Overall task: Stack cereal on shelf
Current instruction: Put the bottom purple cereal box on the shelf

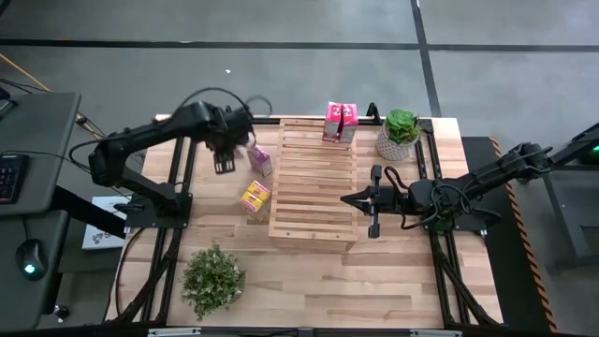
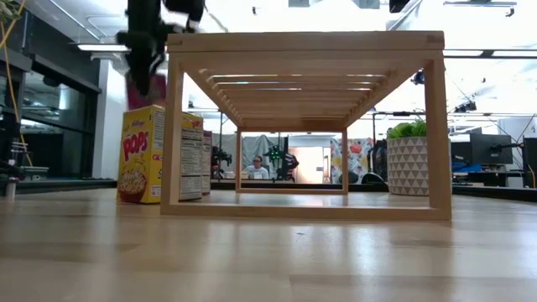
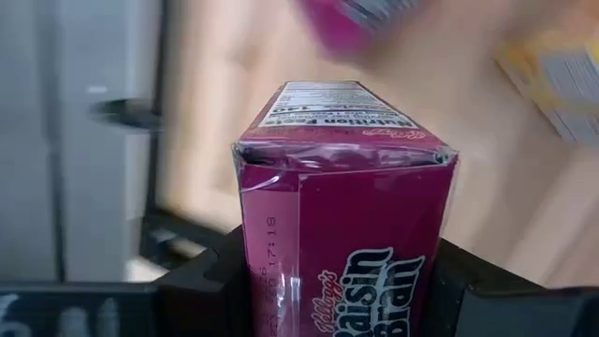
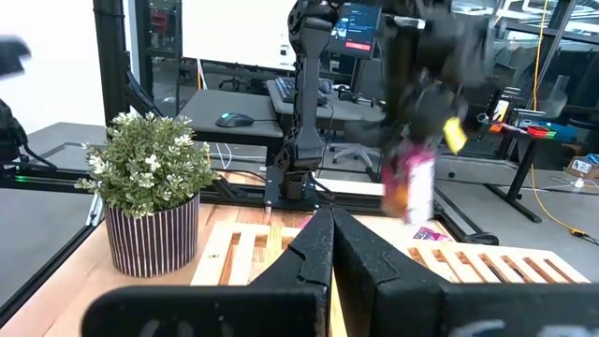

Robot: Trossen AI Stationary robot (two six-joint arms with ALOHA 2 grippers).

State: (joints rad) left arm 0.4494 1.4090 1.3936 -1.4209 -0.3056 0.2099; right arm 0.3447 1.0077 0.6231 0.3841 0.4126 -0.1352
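My left gripper [image 3: 342, 285] is shut on a pink-magenta cereal box [image 3: 351, 187]. It holds the box in the air above the table's far left part, left of the shelf [image 1: 314, 187]. The high view hides this box under the gripper [image 1: 225, 159]. Another pink box [image 1: 259, 161] and a yellow box [image 1: 254, 195] stand on the table beside the shelf's left side. Two pink boxes [image 1: 340, 122] stand at the shelf's far right corner. My right gripper [image 1: 344, 198] is shut and holds level over the shelf's right part. My left gripper pinches the pink box between its two fingers, one on each broad side [image 3: 271, 290], at the box's upper end. The fingers come from above, pointing steeply down. The box hangs below them [image 4: 412, 187], lifted clear of the table and slightly tilted.
A leafy plant [image 1: 213, 279] stands at the table's near left. A potted plant [image 1: 401, 133] stands at the far right beside the shelf. The slatted top [image 2: 306, 50] of the shelf is bare over most of its length.
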